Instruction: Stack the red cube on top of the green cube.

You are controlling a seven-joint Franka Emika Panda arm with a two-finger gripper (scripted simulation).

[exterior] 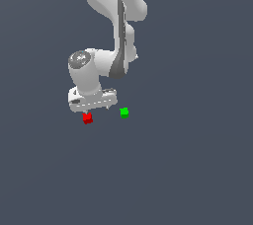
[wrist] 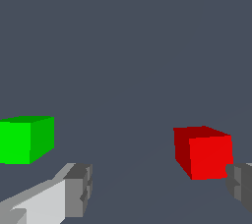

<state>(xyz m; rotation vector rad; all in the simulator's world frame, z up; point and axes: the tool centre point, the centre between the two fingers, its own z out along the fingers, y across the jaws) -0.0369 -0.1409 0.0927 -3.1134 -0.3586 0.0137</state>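
The red cube [exterior: 87, 118] lies on the dark grey floor directly under the white hand of my gripper [exterior: 92, 111]. In the wrist view the red cube [wrist: 204, 152] sits close to one grey fingertip [wrist: 240, 184], and the other fingertip [wrist: 78, 188] stands far from it. My gripper [wrist: 159, 187] is open with nothing held, and its jaws stand wide apart. The green cube [exterior: 124, 112] rests on the floor a short way toward the exterior view's right of the red one. In the wrist view the green cube [wrist: 24, 139] lies outside the fingers' span.
The white arm [exterior: 113, 36] rises from the hand toward the exterior view's top. The plain dark grey floor [exterior: 188, 169] extends all around the two cubes.
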